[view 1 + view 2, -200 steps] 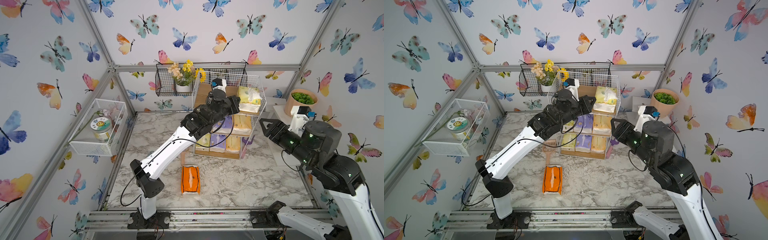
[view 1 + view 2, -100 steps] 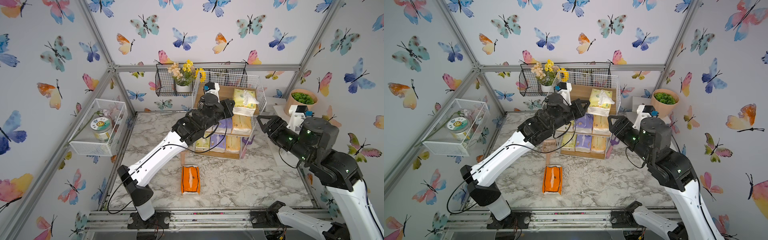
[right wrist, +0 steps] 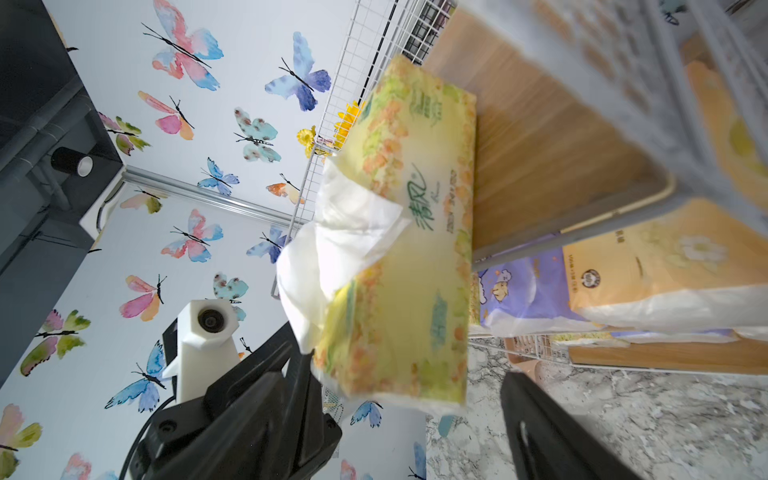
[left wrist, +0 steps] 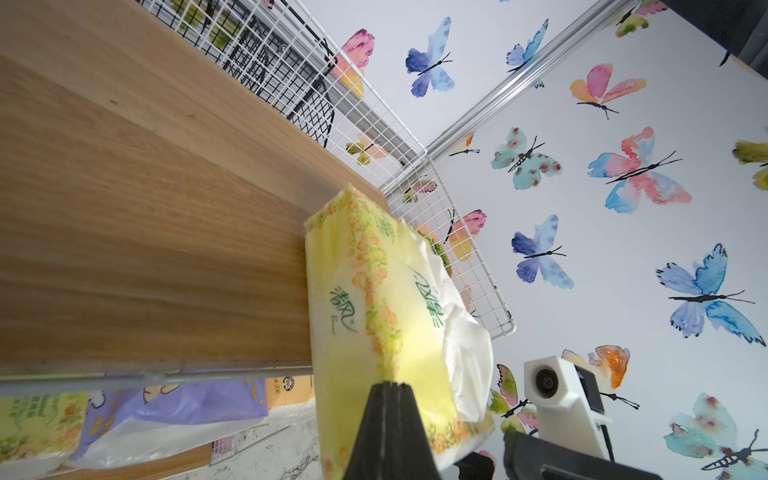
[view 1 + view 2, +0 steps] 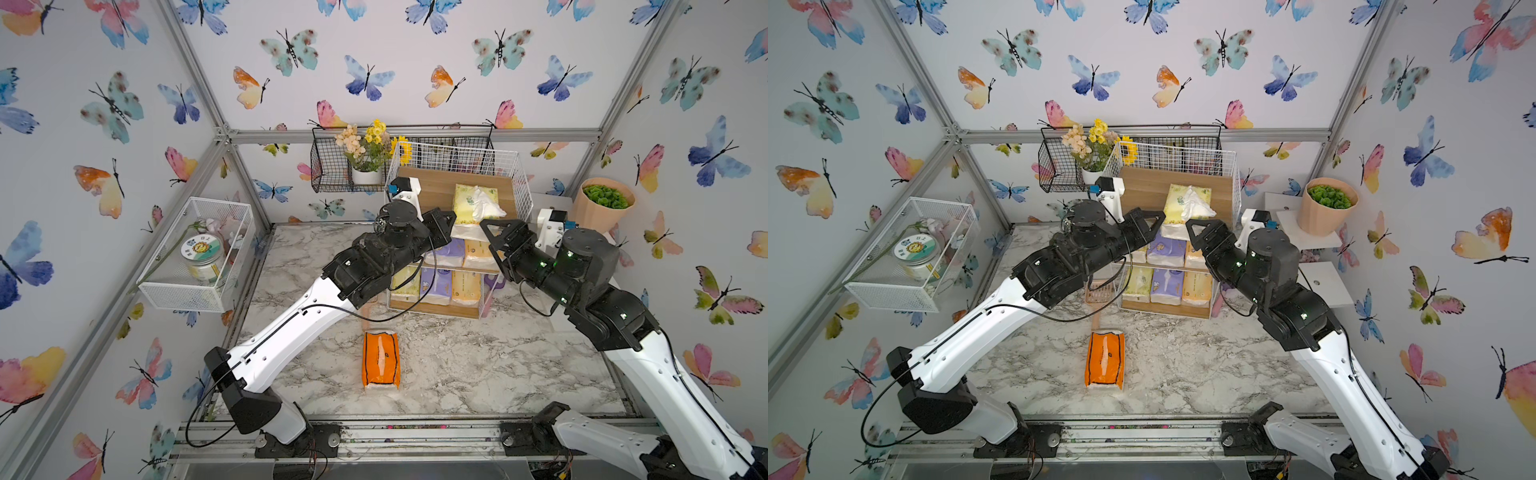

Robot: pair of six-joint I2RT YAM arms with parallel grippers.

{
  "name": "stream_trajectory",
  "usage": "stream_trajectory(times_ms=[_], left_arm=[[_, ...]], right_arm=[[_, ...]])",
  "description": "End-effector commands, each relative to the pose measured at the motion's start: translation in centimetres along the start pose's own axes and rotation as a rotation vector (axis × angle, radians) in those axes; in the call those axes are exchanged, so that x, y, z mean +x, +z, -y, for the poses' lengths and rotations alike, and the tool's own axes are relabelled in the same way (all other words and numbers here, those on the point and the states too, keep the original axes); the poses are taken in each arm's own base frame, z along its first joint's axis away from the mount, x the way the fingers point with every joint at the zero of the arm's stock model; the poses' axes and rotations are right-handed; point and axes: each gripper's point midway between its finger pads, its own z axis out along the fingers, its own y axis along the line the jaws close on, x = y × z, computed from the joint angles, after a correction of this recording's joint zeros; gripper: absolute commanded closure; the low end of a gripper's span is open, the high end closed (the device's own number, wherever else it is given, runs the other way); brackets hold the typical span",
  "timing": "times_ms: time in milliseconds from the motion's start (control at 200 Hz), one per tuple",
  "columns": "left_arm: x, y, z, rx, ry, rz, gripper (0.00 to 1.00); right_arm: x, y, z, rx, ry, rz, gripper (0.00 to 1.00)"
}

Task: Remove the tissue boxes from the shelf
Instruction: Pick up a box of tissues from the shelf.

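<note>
One yellow-green pack (image 5: 471, 199) atop shelf (image 5: 424, 185), L pincer (image 4: 388, 392) closed beside, R pincer (image 3: 405, 370) spread opposite.

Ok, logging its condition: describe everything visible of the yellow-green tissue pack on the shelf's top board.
The yellow-green tissue pack is a plastic-wrapped brick with orange flower bands and green lettering. A crumpled white tissue sticks out of its top. It lies on the top board, its front end jutting past the edge. The shut left tool sits at that end.
</note>
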Motion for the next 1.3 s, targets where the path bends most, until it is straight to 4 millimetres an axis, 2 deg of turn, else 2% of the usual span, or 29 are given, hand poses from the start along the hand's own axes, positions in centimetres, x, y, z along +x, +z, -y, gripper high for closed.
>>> stream_trajectory(times_ms=[0,150,345,576,661,716,761,821,926,991,1101,1296], left_arm=[[-0.9,-1.4,1.3,0.047,-0.022,0.022,1.00],[-0.5,-1.9,1.1,0.044,-0.042,0.017,1.00],[-0.3,-2.9,0.5,0.031,-0.078,0.026,1.00],[-0.1,-3.3,1.3,0.065,-0.083,0.018,1.00],[-0.5,-4.0,1.7,0.086,-0.089,0.036,0.74],[-1.0,-4.7,1.8,0.091,-0.098,0.056,0.50],[-1.4,-5.4,1.9,0.092,-0.106,0.075,0.35],[-1.9,-6.6,1.5,0.085,-0.126,0.098,0.22],[-1.7,-8.5,0.4,0.079,-0.185,0.110,0.06],[-1.0,-9.3,-0.1,0.098,-0.222,0.092,0.00],[0.3,-9.9,0.2,0.165,-0.281,0.041,0.01],[2.8,-9.1,1.1,0.291,-0.443,-0.070,0.01]], right_arm=[[-0.2,0.2,-2.7,-0.127,0.030,0.003,0.16],[-0.2,1.1,-2.5,-0.129,0.056,0.005,0.22],[-0.2,1.1,-2.3,-0.127,0.069,0.006,0.40],[0.4,0.7,-1.8,-0.122,0.071,-0.017,0.67],[0.6,0.2,-1.9,-0.131,0.047,-0.023,0.77],[0.6,-0.3,-2.0,-0.131,0.026,-0.027,0.81],[0.6,-0.8,-2.2,-0.133,0.008,-0.031,0.83],[0.8,-1.5,-2.5,-0.143,-0.017,-0.042,0.86],[1.5,-2.7,-3.1,-0.168,-0.056,-0.084,0.90],[2.2,-3.4,-3.5,-0.190,-0.083,-0.125,0.91],[3.5,-4.6,-4.0,-0.220,-0.119,-0.200,0.92],[4.7,-6.0,-5.1,-0.281,-0.127,-0.277,0.97]])
